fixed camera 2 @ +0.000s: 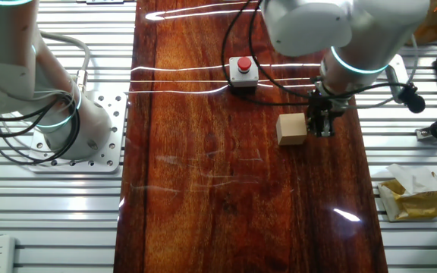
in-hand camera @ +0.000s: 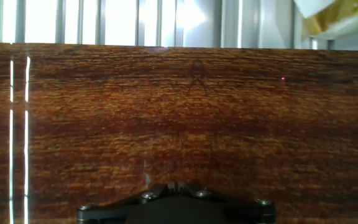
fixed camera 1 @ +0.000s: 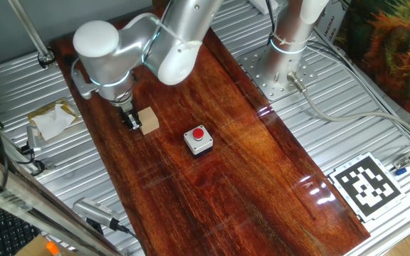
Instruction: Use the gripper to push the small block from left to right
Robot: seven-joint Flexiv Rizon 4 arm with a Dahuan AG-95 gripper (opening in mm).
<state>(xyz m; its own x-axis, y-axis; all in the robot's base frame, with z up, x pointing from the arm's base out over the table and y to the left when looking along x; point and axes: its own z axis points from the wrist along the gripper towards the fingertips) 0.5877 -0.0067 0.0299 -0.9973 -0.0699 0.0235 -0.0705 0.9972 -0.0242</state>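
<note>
The small block (fixed camera 1: 149, 121), a plain light-tan wooden cube, sits on the dark wooden board (fixed camera 1: 219, 185) near its left side. It also shows in the other fixed view (fixed camera 2: 291, 129). My gripper (fixed camera 1: 132, 121) is a narrow black tip standing low at the board, right against the block's left face. In the other fixed view the gripper (fixed camera 2: 323, 125) is beside the block, on its right there. The fingers look closed together and hold nothing. In the hand view the gripper tip (in-hand camera: 178, 185) and bare board show. The block is out of that view.
A grey box with a red button (fixed camera 1: 198, 140) stands on the board to the right of the block, also in the other fixed view (fixed camera 2: 243, 70). A fixed post on a perforated plate (fixed camera 1: 288, 44) stands at the back. Crumpled tan paper (fixed camera 1: 52, 121) lies off the board's left edge.
</note>
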